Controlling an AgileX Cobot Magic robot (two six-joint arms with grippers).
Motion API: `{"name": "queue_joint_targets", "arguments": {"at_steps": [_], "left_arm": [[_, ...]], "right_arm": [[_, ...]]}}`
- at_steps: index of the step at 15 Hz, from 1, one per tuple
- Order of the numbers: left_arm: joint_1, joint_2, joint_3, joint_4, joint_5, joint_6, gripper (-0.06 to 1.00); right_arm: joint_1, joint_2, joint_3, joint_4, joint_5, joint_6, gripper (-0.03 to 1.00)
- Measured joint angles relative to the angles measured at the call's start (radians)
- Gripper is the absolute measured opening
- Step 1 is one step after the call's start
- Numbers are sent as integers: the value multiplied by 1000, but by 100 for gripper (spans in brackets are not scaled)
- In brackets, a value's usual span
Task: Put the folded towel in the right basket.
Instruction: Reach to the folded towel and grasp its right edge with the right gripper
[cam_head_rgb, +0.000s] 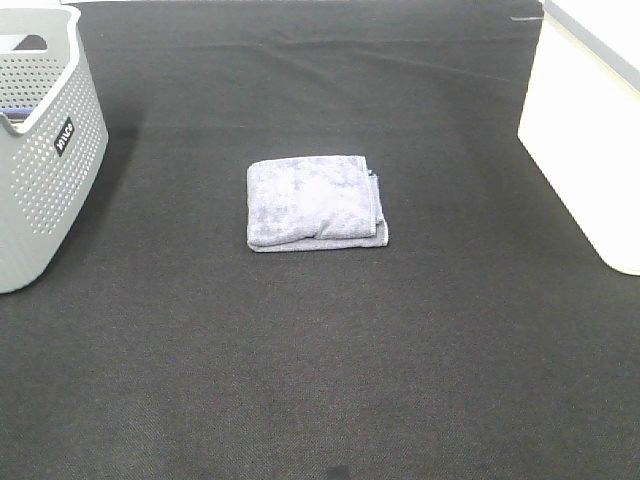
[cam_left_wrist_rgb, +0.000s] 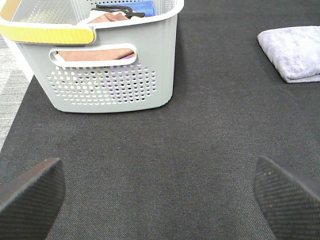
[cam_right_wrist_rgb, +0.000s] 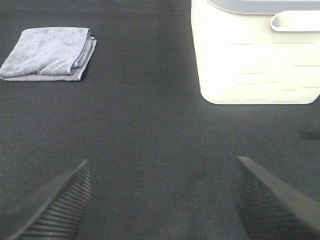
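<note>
I see the lilac-grey folded towel (cam_head_rgb: 316, 202) lying flat in the middle of the black-covered desk (cam_head_rgb: 300, 380), well apart from both baskets. The white right basket (cam_head_rgb: 585, 150) stands at the right edge. The grey perforated basket (cam_head_rgb: 45, 170) at the left has cloths inside. My left tool (cam_left_wrist_rgb: 160, 192) and right tool (cam_right_wrist_rgb: 161, 200) both hang over bare desk, fingers spread wide and gripping nothing.

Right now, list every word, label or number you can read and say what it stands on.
"milo", roughly; tilted white letters, too blurred to be sure: black tag on the grey basket.
No text shows on the towel or the white basket.
</note>
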Motion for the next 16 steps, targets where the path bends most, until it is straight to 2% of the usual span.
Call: {"name": "queue_joint_targets", "arguments": {"at_steps": [16], "left_arm": [[0, 0, 0, 0, 0, 0, 97]], "right_arm": [[0, 0, 0, 0, 0, 0, 74]]}}
